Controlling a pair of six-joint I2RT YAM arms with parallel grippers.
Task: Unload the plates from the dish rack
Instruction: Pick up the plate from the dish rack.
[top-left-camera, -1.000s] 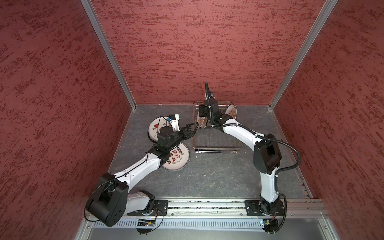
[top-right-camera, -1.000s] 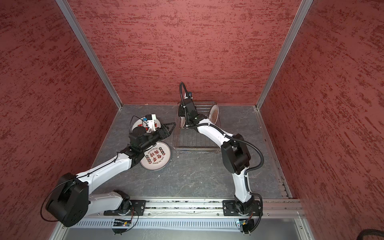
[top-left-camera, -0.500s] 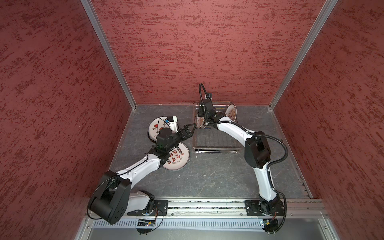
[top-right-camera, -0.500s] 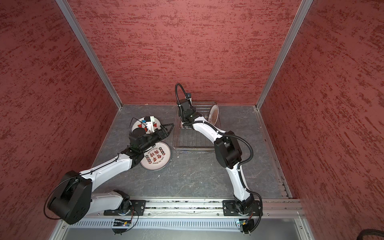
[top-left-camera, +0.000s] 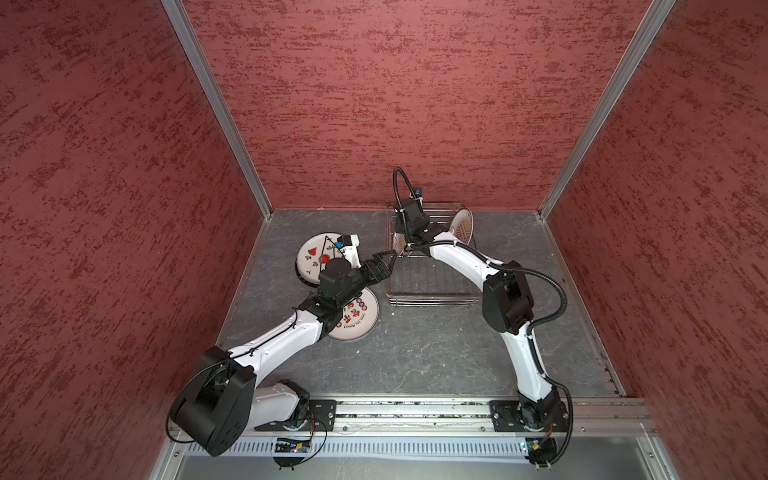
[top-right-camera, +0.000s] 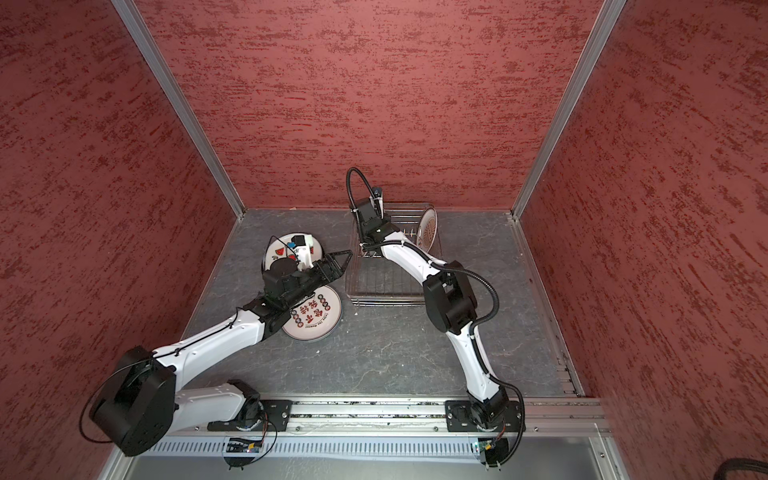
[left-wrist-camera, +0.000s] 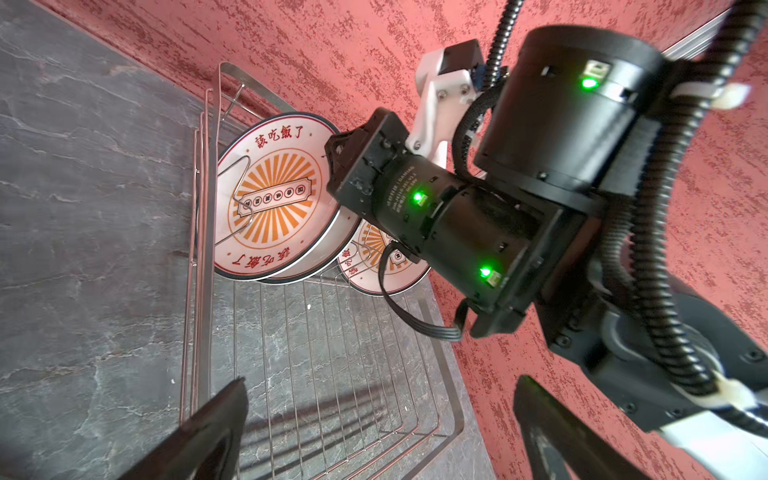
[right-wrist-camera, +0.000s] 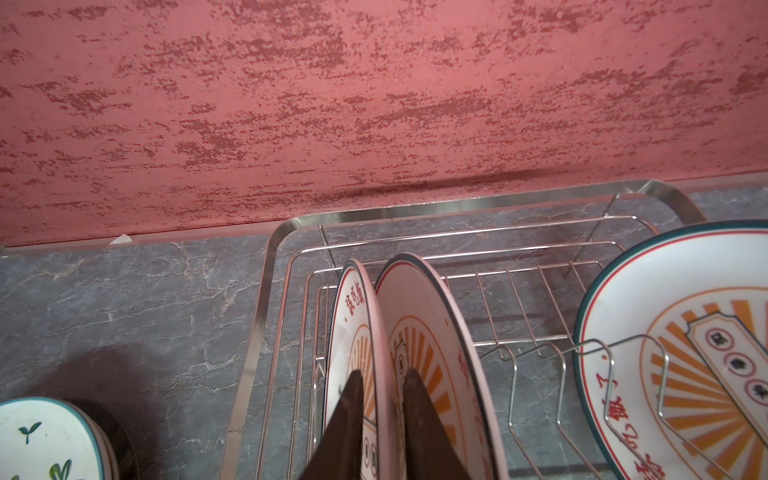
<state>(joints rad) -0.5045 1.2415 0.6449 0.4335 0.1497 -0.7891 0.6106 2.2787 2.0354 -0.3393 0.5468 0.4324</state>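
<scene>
- Plates (left-wrist-camera: 270, 195): three orange-sunburst ones stand on edge at the far end of the dish rack (top-left-camera: 430, 280). A watermelon plate (top-left-camera: 311, 253) and a red-character plate (top-left-camera: 359, 318) lie flat on the tabletop (top-left-camera: 415, 353), left of centre in both top views.
- The end plate (right-wrist-camera: 353, 316), at lower centre of the right wrist view, is the one at stake. Its rim runs up between the fingers of the right pincer (right-wrist-camera: 383, 376). One finger is before its printed face, and the other is in the narrow gap to the second plate (right-wrist-camera: 428, 345).
- Those fingers stand narrowed close about the rim; I cannot tell whether they press it yet.
- The disc's plane lines up with the fingers, so I judge the way out is straight up. A sideways swing would knock the second plate, which is just beside it.
- The third plate (right-wrist-camera: 685, 332) leans well apart, at the right of that frame.
- The right arm is the nearer. The left pincer (left-wrist-camera: 380, 380) hangs spread wide and empty beside the rack's left edge.
</scene>
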